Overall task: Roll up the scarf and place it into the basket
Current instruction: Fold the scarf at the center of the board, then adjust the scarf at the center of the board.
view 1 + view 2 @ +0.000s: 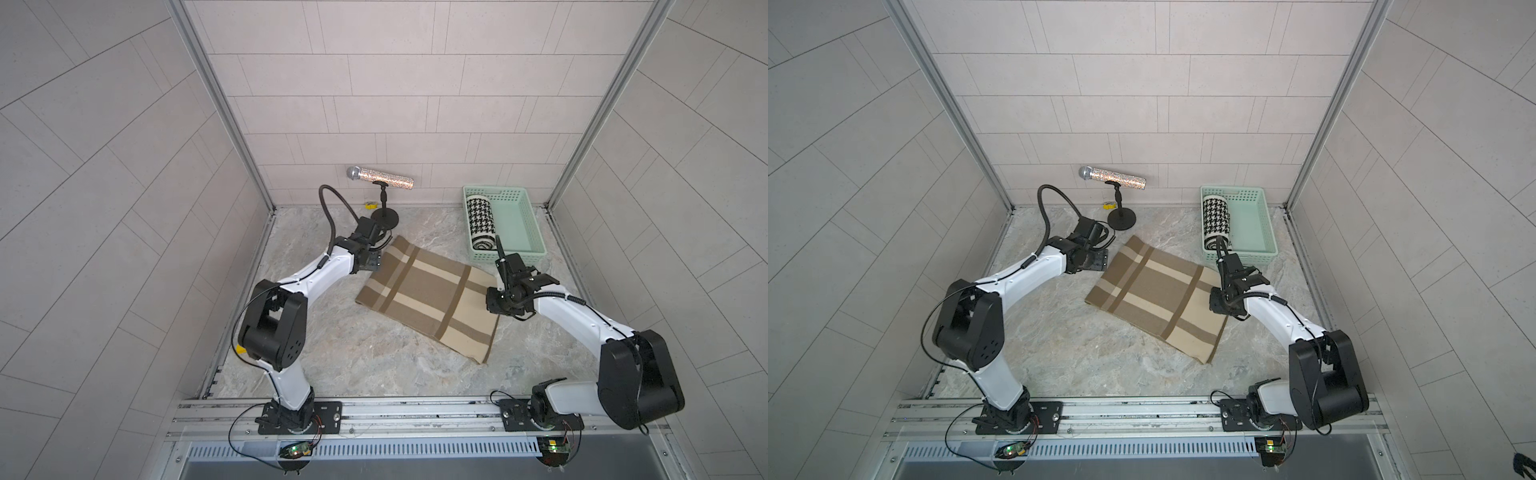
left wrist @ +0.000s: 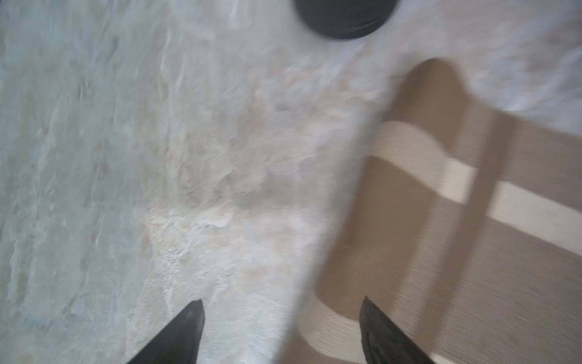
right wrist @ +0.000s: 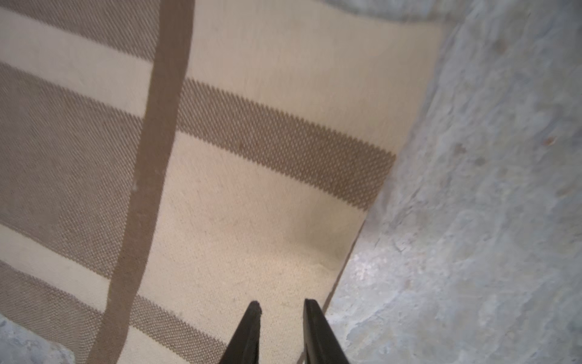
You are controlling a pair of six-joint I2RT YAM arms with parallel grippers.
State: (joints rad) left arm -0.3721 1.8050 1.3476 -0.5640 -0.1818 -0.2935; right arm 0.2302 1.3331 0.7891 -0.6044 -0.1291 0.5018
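A brown and cream striped scarf (image 1: 428, 297) (image 1: 1158, 297) lies flat and unrolled on the marble table. The mint-green basket (image 1: 519, 220) (image 1: 1252, 224) stands at the back right, and a rolled black-and-white houndstooth scarf (image 1: 480, 222) lies along its left side. My left gripper (image 2: 282, 302) (image 1: 374, 264) is open wide over the striped scarf's far left corner. One finger is above the cloth (image 2: 472, 252) and the other above bare table. My right gripper (image 3: 282, 304) (image 1: 492, 306) hovers over the scarf's right edge (image 3: 252, 205), its jaws a narrow gap apart with nothing between them.
A glittery microphone (image 1: 380, 178) rests on a black stand whose round base (image 1: 384, 218) (image 2: 343, 19) sits just behind the left gripper. A small yellow item (image 1: 369, 204) lies by the back wall. Walls enclose the table on three sides.
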